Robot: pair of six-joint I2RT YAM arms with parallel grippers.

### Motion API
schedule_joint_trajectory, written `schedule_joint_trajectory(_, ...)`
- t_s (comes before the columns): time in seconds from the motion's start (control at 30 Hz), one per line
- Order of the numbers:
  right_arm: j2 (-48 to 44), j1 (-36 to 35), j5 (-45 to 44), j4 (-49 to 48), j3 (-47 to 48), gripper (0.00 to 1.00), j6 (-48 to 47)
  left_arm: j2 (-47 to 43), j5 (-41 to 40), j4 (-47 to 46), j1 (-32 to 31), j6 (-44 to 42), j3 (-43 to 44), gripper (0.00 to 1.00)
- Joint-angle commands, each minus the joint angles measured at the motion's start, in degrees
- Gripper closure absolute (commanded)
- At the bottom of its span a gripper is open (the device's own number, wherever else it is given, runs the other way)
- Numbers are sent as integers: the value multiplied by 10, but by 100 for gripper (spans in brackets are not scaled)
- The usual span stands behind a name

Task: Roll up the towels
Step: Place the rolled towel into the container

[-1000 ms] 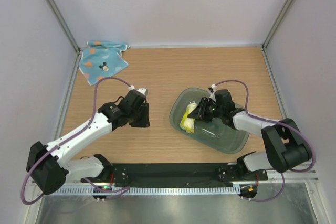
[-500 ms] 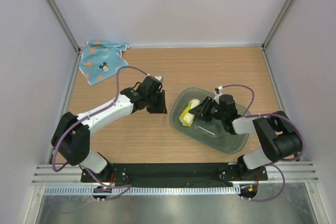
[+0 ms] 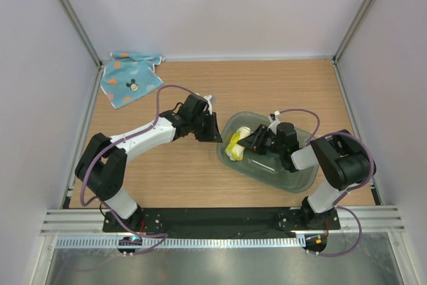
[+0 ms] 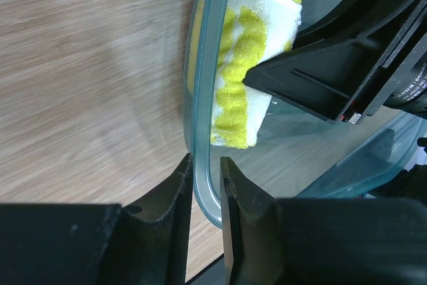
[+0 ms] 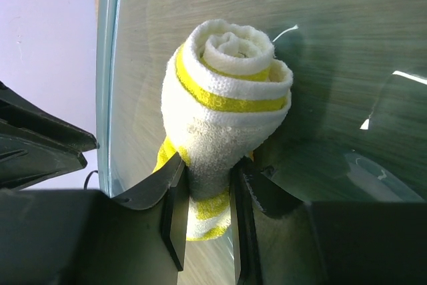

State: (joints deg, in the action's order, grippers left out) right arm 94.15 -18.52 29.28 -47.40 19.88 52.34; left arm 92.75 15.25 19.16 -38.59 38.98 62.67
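Note:
A rolled yellow-and-white towel [image 3: 236, 143] lies in the left end of the clear bluish tub [image 3: 293, 177]. My right gripper [image 3: 251, 143] is shut on the roll; in the right wrist view the yellow towel [image 5: 227, 91] is squeezed between the two fingers of the right gripper [image 5: 209, 162]. My left gripper [image 3: 215, 130] reaches the tub's left rim. In the left wrist view the left gripper [image 4: 205, 168] is closing on the tub rim [image 4: 199, 98], with the yellow towel [image 4: 243, 65] just inside. The light blue towel [image 3: 130, 78] lies flat at the far left corner.
Grey walls and metal posts bound the wooden table [image 3: 267, 88]. The right gripper's black body [image 4: 340, 71] fills the upper right of the left wrist view. The two grippers stand close together at the tub's left end.
The left arm swung right from mid-table to the tub's left rim and is closing on it. The right gripper, still holding the yellow roll, shifted slightly inside the tub.

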Motion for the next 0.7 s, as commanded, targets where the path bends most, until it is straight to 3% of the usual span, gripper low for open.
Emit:
schedule_joint_trajectory(0.0,21,3,-14,39,6,88,-26,10,41,-40,2,5,4,78)
schedule_joint_trajectory(0.07,6,4,-36,92,11,75,-36,14,44,-41,2,5,3,79)
schedule_joint_trajectory(0.17,-26,2,-63,163,27,64,-72,16,44,-43,2,7,-1,81)
schedule_joint_trajectory(0.37,-122,2,-160,412,83,39,-162,13,53,-60,2,21,-12,83)
schedule_joint_trajectory(0.67,-181,1,-176,531,132,33,-183,8,58,-70,1,39,-20,84)
